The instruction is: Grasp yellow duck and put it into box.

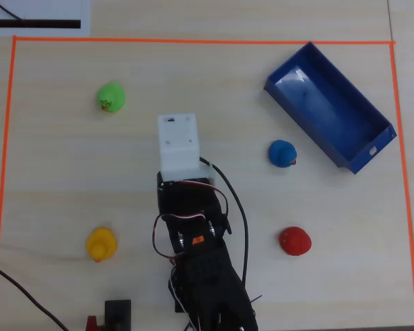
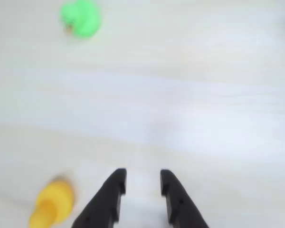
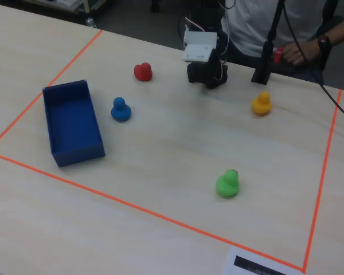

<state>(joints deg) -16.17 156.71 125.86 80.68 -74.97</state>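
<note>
In the overhead view the yellow duck (image 1: 101,243) sits near the desk's (image 1: 55,172) left edge, toward the lower left corner, well apart from the tool (image 2: 141,183), whose black fingers stand apart and empty. The tool should swing left, centre over the rounded, smooth-looking body and close low, since it could slip. The blue, low-walled box (image 1: 329,107) lies by the upper right corner.
</note>
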